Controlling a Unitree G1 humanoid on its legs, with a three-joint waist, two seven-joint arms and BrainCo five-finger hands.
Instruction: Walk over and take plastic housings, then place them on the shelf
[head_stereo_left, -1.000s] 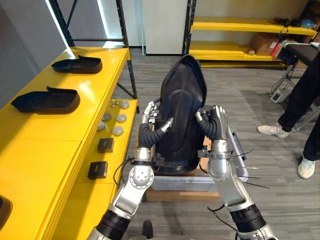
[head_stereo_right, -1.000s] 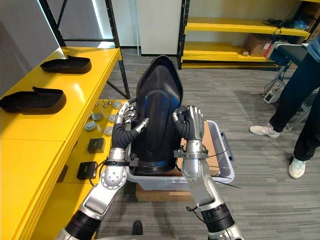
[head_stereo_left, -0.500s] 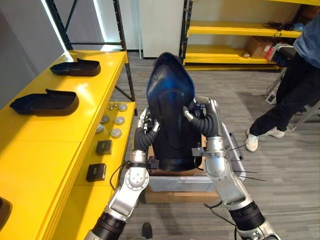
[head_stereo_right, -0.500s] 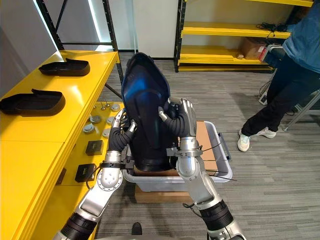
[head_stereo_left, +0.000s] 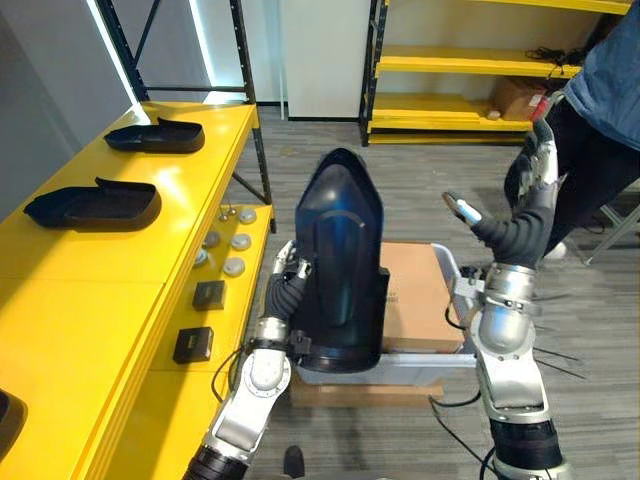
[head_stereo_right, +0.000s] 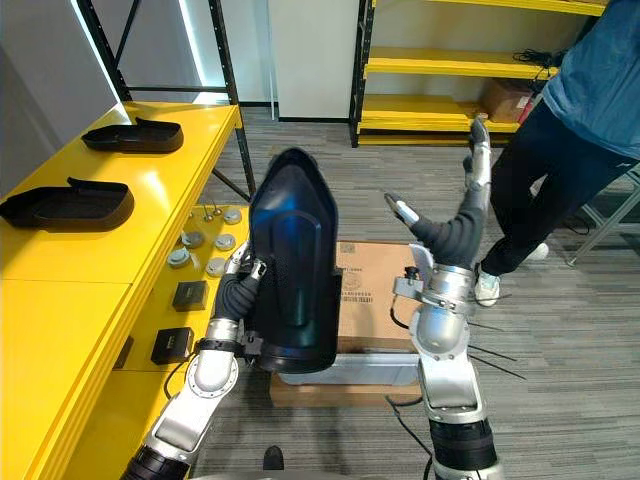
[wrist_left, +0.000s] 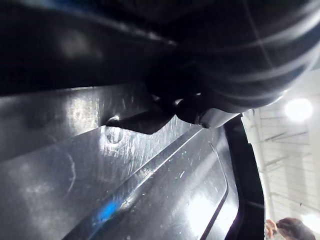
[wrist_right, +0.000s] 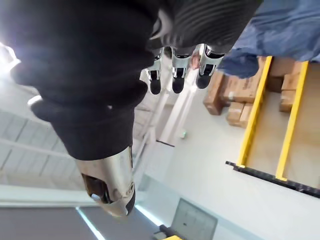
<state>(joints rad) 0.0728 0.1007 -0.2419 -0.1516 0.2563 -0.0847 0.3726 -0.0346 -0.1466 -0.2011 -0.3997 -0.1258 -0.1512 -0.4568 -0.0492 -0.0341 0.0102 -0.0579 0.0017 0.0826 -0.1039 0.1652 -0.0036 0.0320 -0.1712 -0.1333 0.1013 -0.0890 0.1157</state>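
A large black plastic housing (head_stereo_left: 340, 260) stands upright over the grey bin (head_stereo_left: 405, 368). My left hand (head_stereo_left: 283, 292) grips its left edge from behind, thumb on the front face and fingers curled round the rim. Its glossy inner surface (wrist_left: 150, 190) lies right against my left hand in the left wrist view. My right hand (head_stereo_left: 520, 228) is raised clear of the housing to the right. It is open, with straight fingers (wrist_right: 175, 70) pointing up and nothing in it.
The yellow shelf (head_stereo_left: 90, 300) runs along the left and carries two more black housings (head_stereo_left: 95, 205) (head_stereo_left: 155, 133), small round parts and two dark blocks. A cardboard box (head_stereo_left: 412, 298) lies in the bin. A person (head_stereo_left: 605, 90) stands close at the right. Yellow racks line the back wall.
My right hand let go of the housing, opened and swung up to the right. The housing sank lower, now held by the left hand alone. The person stepped nearer.
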